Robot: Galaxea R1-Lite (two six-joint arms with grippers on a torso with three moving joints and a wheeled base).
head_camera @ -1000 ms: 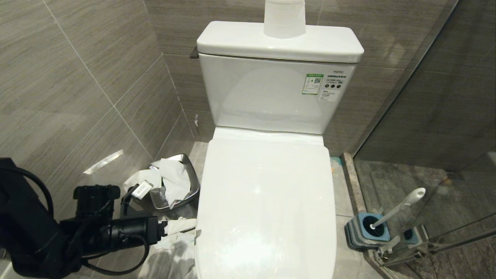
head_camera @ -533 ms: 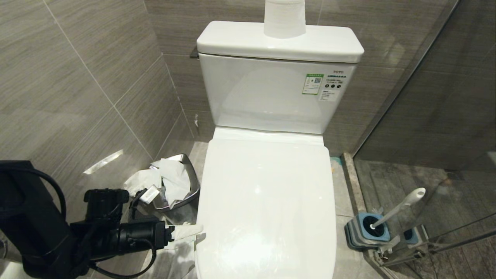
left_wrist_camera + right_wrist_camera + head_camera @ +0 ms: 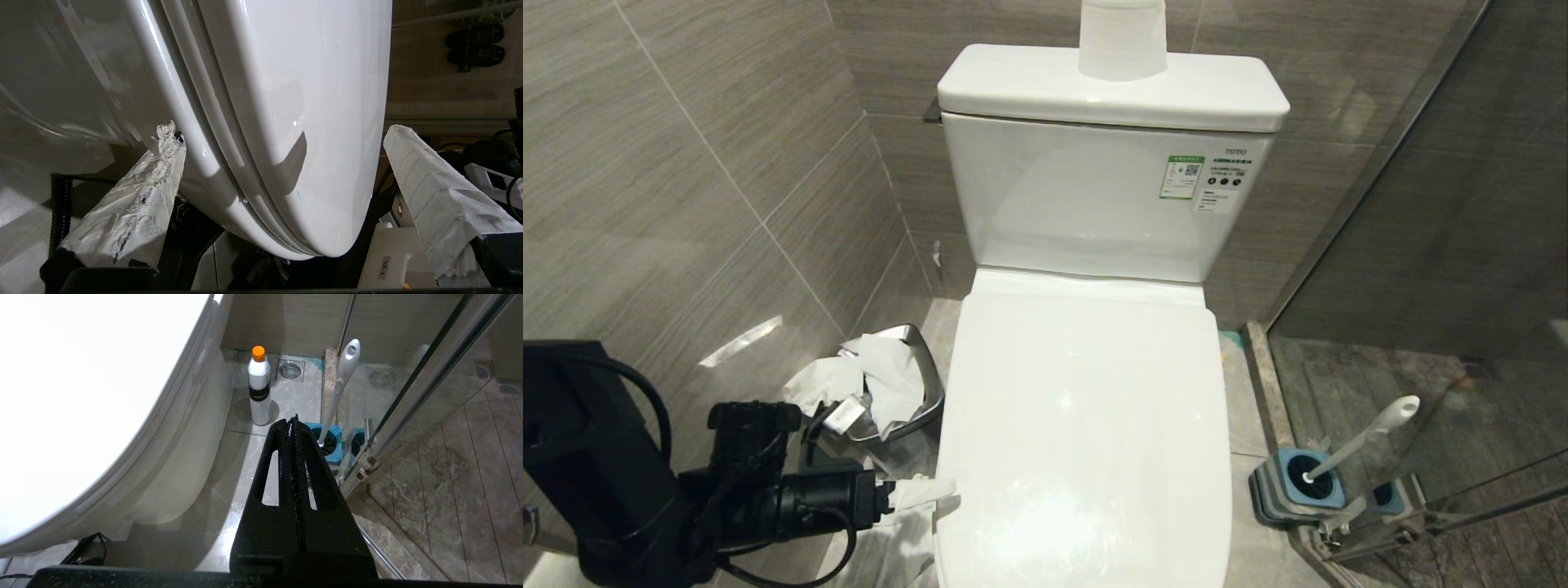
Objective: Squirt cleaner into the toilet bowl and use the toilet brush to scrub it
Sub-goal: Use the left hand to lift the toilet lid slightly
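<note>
The toilet bowl, a large glossy white ceramic fixture against grey tiled walls, sits with its white lid closed. The black left gripper, fingers wrapped in white paper and spread wide, holds nothing at the lid's front left edge; in its wrist view the fingers straddle the rim. Beside it stands a small steel bin stuffed with tissue. The toilet brush, long white handle with a knob end, leans in its square grey-and-blue holder right of the bowl. The right gripper, fingers pressed together and empty, hangs near a white orange-capped bottle.
</note>
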